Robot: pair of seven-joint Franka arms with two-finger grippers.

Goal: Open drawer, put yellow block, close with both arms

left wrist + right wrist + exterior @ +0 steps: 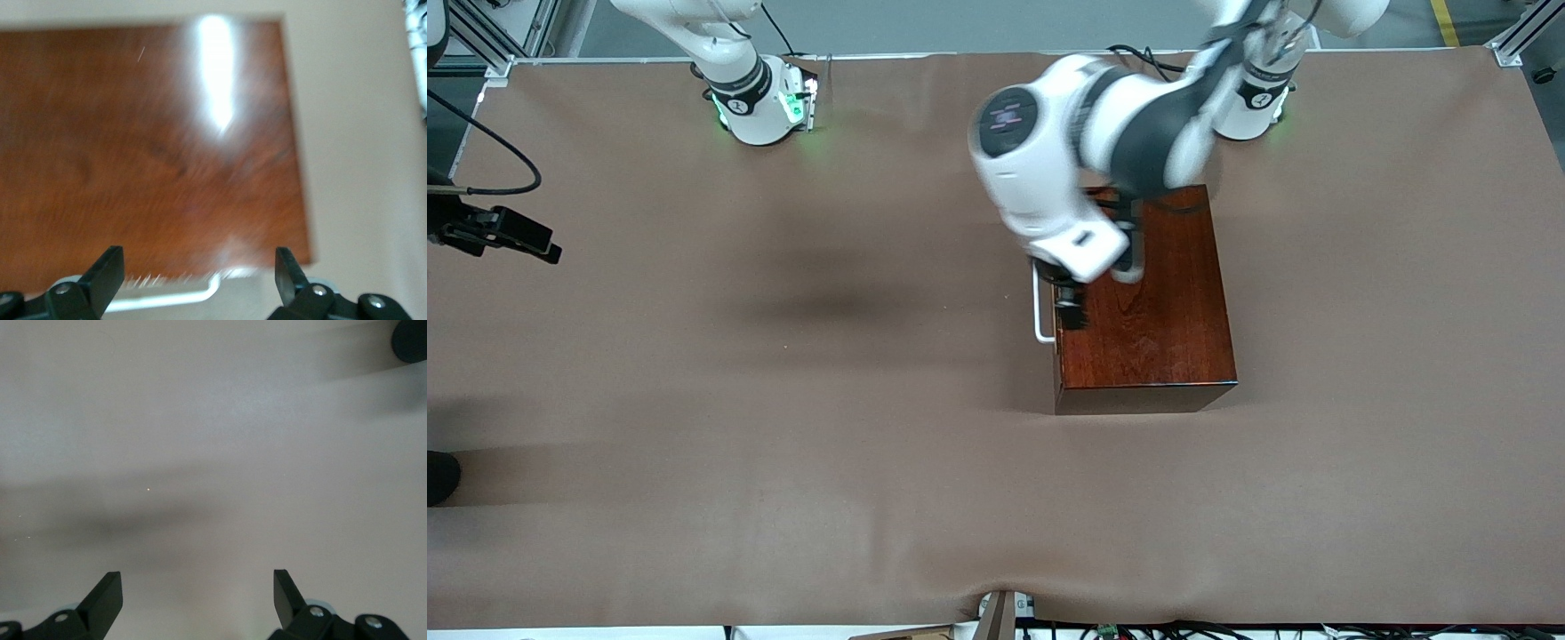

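Observation:
The dark mahogany box (1165, 311) stands on the table near the left arm's base. Its drawer is shut, and the white U-shaped handle (1040, 313) sits on the face toward the right arm's end. My left gripper (1069, 307) hangs over the box's top edge just above the handle. In the left wrist view it (199, 267) is open, with the box top (147, 147) and the handle (167, 297) below it. My right gripper (198, 587) is open and empty over bare tablecloth. The yellow block is out of view.
Brown cloth (783, 400) covers the table. The black device with a cable (498, 233) at the right arm's end is my right gripper. A dark round object (438, 476) lies at that edge and shows in the right wrist view (410, 340).

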